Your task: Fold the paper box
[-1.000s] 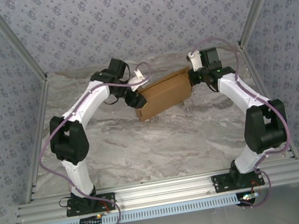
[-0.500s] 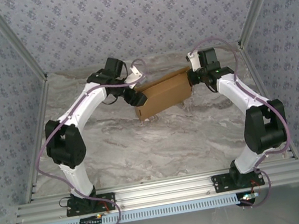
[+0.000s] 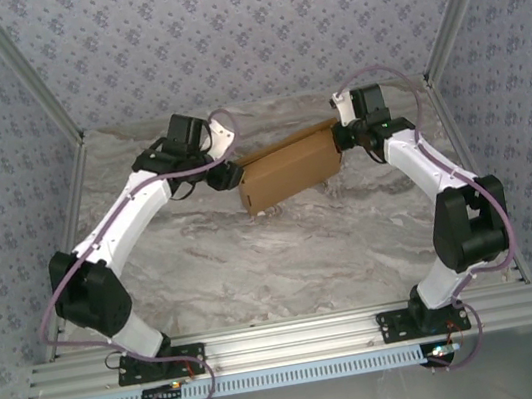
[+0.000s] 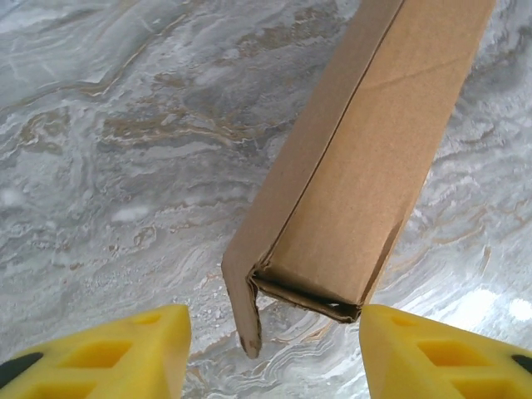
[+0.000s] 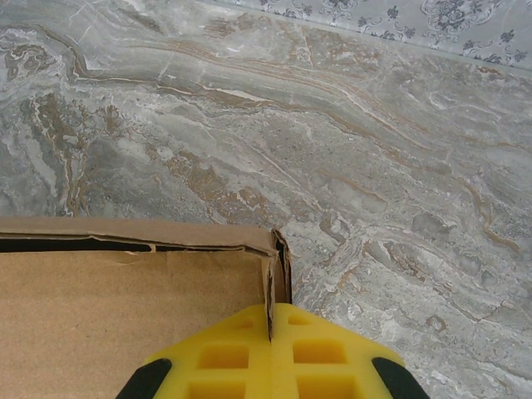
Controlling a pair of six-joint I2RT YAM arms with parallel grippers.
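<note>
The paper box [image 3: 289, 167] is plain brown cardboard, folded into a long rectangular shape and tilted above the marble table at the back. My right gripper [image 3: 341, 137] is shut on the box's right end wall [image 5: 268, 303], its yellow fingers [image 5: 320, 353] pressed on the cardboard edge. My left gripper [image 3: 230, 177] stands open just off the box's left end [image 4: 316, 283], apart from it. A loose side flap [image 4: 241, 299] hangs down there, and the end shows a dark gap.
The marble table [image 3: 285, 257] stretches in front of the box. Patterned walls and metal frame posts [image 3: 25, 86] close in the back and both sides. An aluminium rail [image 3: 298, 336] carries both arm bases at the near edge.
My left arm has swung left and its gripper has drawn back from the box's left end. The box and my right gripper have hardly moved.
</note>
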